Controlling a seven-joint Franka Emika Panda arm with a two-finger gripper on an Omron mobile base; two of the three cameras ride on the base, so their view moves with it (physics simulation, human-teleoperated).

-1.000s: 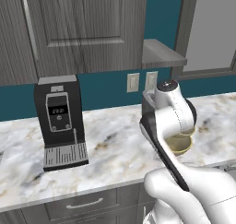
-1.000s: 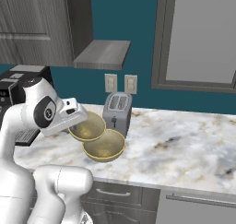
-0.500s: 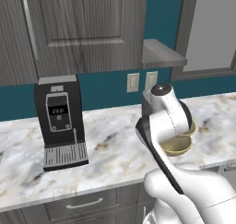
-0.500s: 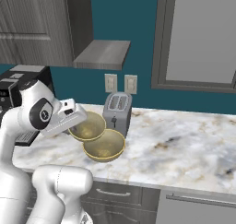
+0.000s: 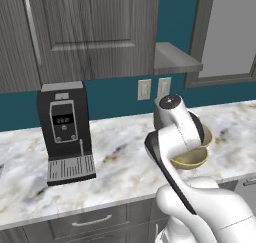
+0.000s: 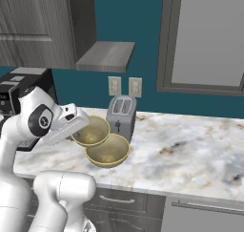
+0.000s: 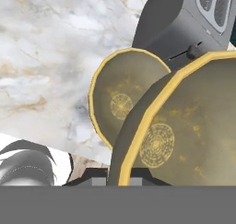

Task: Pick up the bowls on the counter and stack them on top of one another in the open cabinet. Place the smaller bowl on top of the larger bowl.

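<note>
My gripper [image 6: 77, 129] is shut on the rim of one olive-yellow bowl [image 6: 93, 131] and holds it tilted above the counter [image 6: 190, 145]. In the hand view this bowl [image 7: 184, 135] looms close over my gripper [image 7: 115, 181]. The other bowl [image 6: 107, 151] rests on the marble just below and in front of it, also seen beyond the held one [image 7: 122, 103] and beside my arm [image 5: 190, 159]. The held bowl [image 5: 206, 135] looks a little narrower, though my hand covers part of it. The open cabinet [image 6: 106, 57] hangs above, its shelf [image 5: 175, 59] bare.
A grey toaster [image 6: 121, 112] stands right behind the bowls against the teal wall, close in the hand view [image 7: 184, 25]. A black coffee machine [image 5: 65, 132] stands on the counter's left. A door-fronted cabinet is left of the open one. A window [image 6: 209, 35] is at the right.
The arm has kept the held bowl at about the same height, clear of the bowl on the counter. That bowl has stayed put.
</note>
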